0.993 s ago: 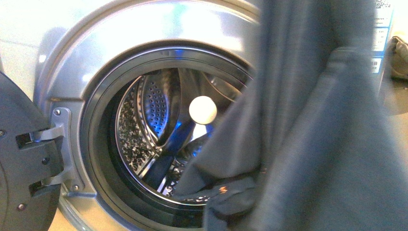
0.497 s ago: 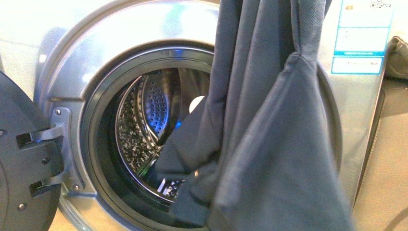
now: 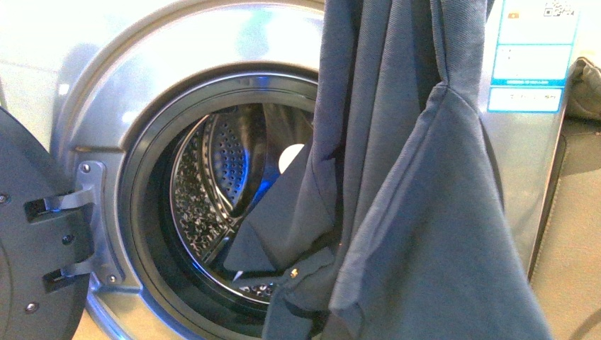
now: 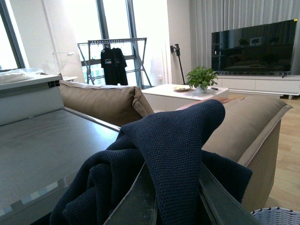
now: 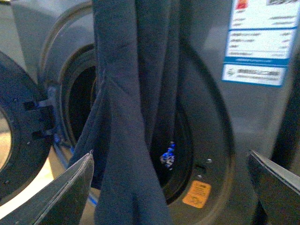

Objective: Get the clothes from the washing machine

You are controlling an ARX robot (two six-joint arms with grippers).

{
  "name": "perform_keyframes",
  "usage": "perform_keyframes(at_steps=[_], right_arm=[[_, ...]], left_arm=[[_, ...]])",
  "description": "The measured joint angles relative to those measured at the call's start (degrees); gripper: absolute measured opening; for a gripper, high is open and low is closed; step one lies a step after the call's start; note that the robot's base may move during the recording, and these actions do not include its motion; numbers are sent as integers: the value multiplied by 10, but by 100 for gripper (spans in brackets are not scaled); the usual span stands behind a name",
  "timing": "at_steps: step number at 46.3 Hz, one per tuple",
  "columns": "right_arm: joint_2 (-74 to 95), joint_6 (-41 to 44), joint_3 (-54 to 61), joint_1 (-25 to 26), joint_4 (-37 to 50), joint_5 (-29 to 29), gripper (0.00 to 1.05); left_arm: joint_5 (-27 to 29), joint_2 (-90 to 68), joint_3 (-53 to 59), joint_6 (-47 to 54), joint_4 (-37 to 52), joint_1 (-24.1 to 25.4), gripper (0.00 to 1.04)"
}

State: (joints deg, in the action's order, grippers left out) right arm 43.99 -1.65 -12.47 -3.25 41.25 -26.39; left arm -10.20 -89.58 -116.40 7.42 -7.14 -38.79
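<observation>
Front view: the washing machine's (image 3: 177,64) dark door (image 3: 35,248) stood open at the left, and the steel drum (image 3: 205,191) was showing. The clothes (image 3: 418,212) hung from above across the right half of the porthole, their lower end hanging outside the drum. The left gripper (image 4: 176,192) was clamped on fabric bunched over its fingers. The right gripper (image 5: 169,157) held its jaws wide apart, with the cloth hanging ahead of them.
</observation>
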Motion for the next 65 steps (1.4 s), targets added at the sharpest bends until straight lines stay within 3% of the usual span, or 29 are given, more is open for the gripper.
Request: perform_keyframes(at_steps=[14,36,65], right_arm=[[202,-3,-148,-80,79,24,97],[363,-18,-287,-117,120,68,97],[458,-61,-377,-191,116,104,97]], left_arm=[[0,0,0,0,0,0,11],[0,0,0,0,0,0,11],[1,0,0,0,0,0,11]])
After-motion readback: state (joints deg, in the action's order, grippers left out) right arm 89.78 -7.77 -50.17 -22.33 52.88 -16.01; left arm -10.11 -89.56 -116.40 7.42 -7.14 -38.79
